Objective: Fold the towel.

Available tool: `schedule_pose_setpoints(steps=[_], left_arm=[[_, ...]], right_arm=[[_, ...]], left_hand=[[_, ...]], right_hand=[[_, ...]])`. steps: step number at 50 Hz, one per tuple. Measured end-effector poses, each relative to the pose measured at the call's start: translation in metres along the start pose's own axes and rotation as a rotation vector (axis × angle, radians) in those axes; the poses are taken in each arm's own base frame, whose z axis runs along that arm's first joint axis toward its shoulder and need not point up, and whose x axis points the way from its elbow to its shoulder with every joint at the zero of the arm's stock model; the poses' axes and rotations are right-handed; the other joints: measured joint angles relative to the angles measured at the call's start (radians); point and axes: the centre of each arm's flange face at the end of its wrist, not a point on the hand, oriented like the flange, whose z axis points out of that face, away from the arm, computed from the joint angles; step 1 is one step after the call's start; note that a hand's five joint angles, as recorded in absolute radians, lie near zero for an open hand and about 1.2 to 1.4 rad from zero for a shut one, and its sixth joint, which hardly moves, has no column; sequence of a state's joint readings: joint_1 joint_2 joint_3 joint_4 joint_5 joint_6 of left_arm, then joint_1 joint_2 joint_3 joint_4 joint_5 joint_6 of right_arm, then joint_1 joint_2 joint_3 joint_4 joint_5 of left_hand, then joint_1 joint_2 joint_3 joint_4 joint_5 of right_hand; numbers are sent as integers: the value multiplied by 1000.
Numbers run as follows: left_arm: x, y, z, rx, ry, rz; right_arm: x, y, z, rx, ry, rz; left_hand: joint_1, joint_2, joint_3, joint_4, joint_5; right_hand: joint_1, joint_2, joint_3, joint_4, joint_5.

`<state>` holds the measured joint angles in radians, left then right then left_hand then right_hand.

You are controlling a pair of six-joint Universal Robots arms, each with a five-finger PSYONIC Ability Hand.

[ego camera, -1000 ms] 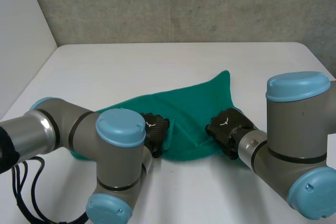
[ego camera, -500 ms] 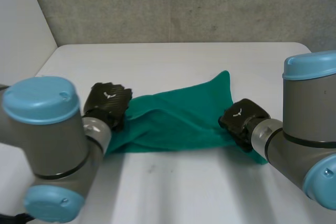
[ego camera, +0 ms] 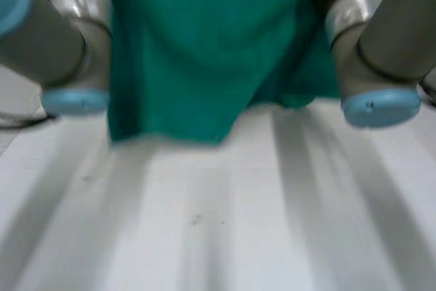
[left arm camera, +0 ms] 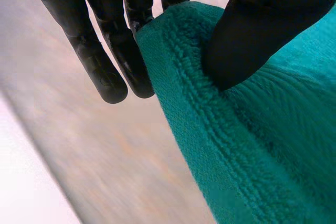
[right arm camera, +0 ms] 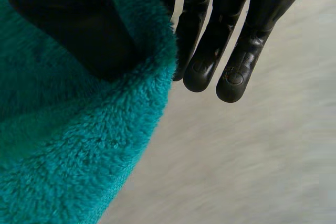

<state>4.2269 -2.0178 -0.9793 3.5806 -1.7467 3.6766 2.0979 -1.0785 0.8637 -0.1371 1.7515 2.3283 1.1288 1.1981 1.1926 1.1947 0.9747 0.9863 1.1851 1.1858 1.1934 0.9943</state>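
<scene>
The left hand (left arm camera: 262, 30) pinches an edge of the green towel (ego camera: 197, 52) between thumb and straight fingers (left arm camera: 105, 66); the right hand (right arm camera: 68, 24) pinches it likewise

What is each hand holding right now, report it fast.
Left hand: shut on the towel edge.
Right hand: shut on the towel edge.

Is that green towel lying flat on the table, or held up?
Held up: the towel hangs between the arms, the left hand and right hand each pinching its edge between thumb and fingers.
</scene>
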Motion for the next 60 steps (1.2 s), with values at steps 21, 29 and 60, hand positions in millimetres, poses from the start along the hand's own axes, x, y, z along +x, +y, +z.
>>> schedule_pose_setpoints(steps=[21, 29, 60], left_arm=[[13, 114, -104, -370, 142, -202], [35, 166, -152, -555, 234, -198], [-44, 169, -112, -499, 4, -143]], right_arm=[[-68, 81, -95, -322, -409, -21], [-120, 133, -128, -505, -570, 160], [-36, 168, -140, -683, -529, 693]], left_hand=[[0, 1, 0, 0, 0], [0, 1, 0, 0, 0], [0, 1, 0, 0, 0]], right_hand=[[0, 0, 0, 0, 3], [-87, -118, -118, -121, -104], [-532, -663, -665, -675, -647]])
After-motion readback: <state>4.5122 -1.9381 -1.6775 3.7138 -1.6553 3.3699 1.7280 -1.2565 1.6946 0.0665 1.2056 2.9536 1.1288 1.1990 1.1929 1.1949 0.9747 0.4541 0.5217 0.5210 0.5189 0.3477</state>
